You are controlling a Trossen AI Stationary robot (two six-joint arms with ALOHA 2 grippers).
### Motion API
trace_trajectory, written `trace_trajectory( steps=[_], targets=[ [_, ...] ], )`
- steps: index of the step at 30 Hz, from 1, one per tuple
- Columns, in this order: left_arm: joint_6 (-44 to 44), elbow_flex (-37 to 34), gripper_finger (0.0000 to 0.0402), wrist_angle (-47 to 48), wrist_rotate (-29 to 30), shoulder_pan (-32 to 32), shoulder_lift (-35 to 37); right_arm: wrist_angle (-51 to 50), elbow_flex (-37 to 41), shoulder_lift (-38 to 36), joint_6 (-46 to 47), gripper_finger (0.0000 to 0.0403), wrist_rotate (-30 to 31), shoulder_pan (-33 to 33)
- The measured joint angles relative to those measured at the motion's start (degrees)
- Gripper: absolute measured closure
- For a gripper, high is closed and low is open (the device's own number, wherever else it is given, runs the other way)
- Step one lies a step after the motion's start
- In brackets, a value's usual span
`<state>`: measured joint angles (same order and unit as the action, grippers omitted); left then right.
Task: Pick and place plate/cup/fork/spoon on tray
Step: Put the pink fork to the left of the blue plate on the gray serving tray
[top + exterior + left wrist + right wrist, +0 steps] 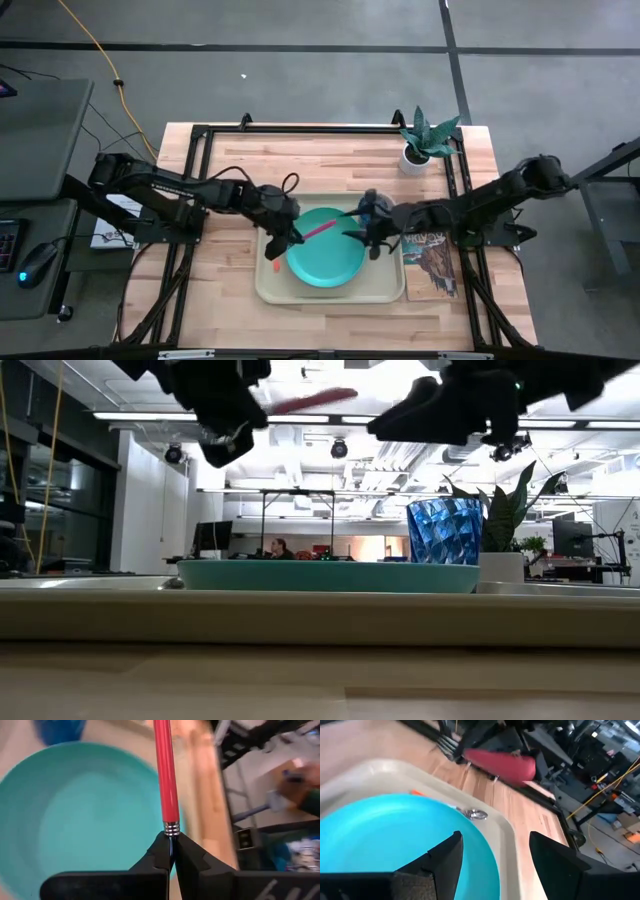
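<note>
The beige tray (268, 292) holds the turquoise plate (325, 262), and the blue cup (445, 532) stands at the tray's far right. The orange-handled spoon (475, 813) lies in the tray by the plate's left edge. My left gripper (283, 237) hovers over the plate's left side, shut on the fork (320, 230), whose red-pink handle (166, 770) points toward the right arm. My right gripper (495, 842) is open over the plate's right side, near the cup, with nothing between its fingers. My left gripper pinches the fork's metal neck (172, 836) just below the handle's ribbed collar, between its two fingertips. The handle sticks out at an angle to the fingers. The fork is lifted clear above the plate; its tines stick out past the fingers.
A white pot with a green plant (418, 150) stands at the table's far right. A magazine (430, 265) lies right of the tray. Black frame rails run along the table's sides and far edge.
</note>
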<state>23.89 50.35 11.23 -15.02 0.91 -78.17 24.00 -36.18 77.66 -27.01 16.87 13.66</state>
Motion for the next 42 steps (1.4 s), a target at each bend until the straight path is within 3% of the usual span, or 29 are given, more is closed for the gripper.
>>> trace_trajectory(
  steps=[6,11,17,22,27,34,42],
  targets=[
    [-7.8,0.0,0.0401,2.1,10.8,-1.6,0.0,-5.6,-6.5,0.5,6.5,0.0182,-5.1,0.3],
    [-12.8,0.0,0.0401,2.0,19.5,-3.7,0.0,-6.2,-7.7,0.2,10.5,0.0182,-0.6,-0.7],
    [-16.8,0.0,0.0401,2.2,25.0,-6.4,0.0,-6.2,-7.7,0.2,16.2,0.0182,-0.9,-3.3],
    [-18.8,0.0,0.0401,2.2,29.7,-7.7,-0.1,-5.5,-7.7,0.2,16.5,0.0182,-8.4,-4.8],
    [-20.0,0.1,0.0401,1.9,30.8,-7.3,-2.2,-4.1,-7.7,0.2,15.8,0.0182,-14.0,-5.0],
    [-22.3,2.9,0.0401,2.0,30.9,-7.3,-6.9,-5.4,-7.7,0.2,16.2,0.0182,-12.4,-5.1],
    [-23.1,4.6,0.0401,2.3,32.0,-8.5,-6.8,-9.1,-7.7,0.3,16.7,0.0182,-12.4,-5.1]
  ],
)
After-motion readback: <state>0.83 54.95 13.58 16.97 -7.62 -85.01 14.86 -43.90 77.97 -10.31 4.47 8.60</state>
